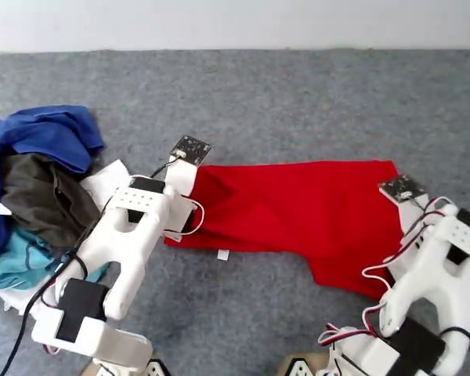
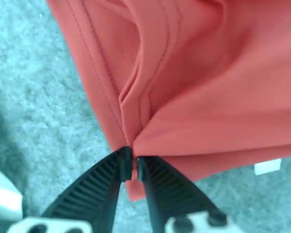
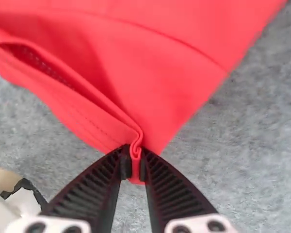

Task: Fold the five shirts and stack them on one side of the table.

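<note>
Red shirt [image 1: 298, 207] | stretched out on the grey carpet [image 1: 298, 94] between both sets of jaws | left jaws pinched a stitched fold, right jaws pinched the opposite edge | looked light, limp, prone to sagging; edges and corners seemed the sensible holds.

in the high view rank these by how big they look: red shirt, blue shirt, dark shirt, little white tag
1. red shirt, spread flat, clearly largest.
2. blue shirt and dark shirt: about alike; both are bunched in the pile and partly covered, so I won't rank them.
3. white tag, smallest.
</note>
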